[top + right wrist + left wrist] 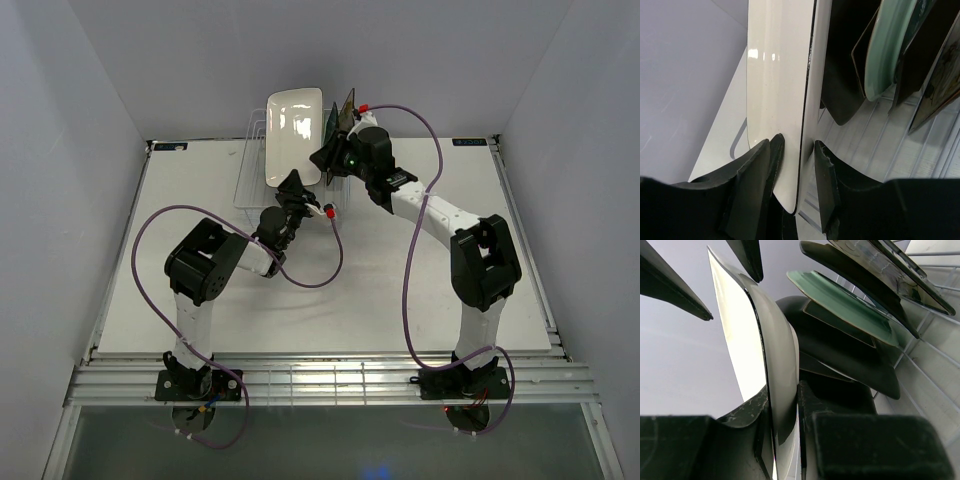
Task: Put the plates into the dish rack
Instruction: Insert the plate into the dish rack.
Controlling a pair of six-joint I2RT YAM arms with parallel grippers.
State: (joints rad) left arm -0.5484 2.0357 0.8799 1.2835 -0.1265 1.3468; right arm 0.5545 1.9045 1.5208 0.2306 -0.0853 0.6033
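Note:
The white rectangular plate (293, 135) stands on edge over the left part of the white wire dish rack (247, 178). My left gripper (293, 186) is shut on its lower edge, and the rim (775, 390) sits pinched between the fingers (785, 407). My right gripper (328, 157) straddles the plate's right edge (777, 75) and is open (797, 150); one fingertip (774, 150) rests near the plate's face, the other (822, 165) stands apart. Behind it, a mint-green plate (885, 55) and dark plates (840, 80) stand upright in the rack.
Several plates (343, 112) fill the rack's right half, leaning close to the white one (845, 305). Rack wires (935, 340) run along the right. Purple cables (330, 270) loop over the white tabletop (200, 190).

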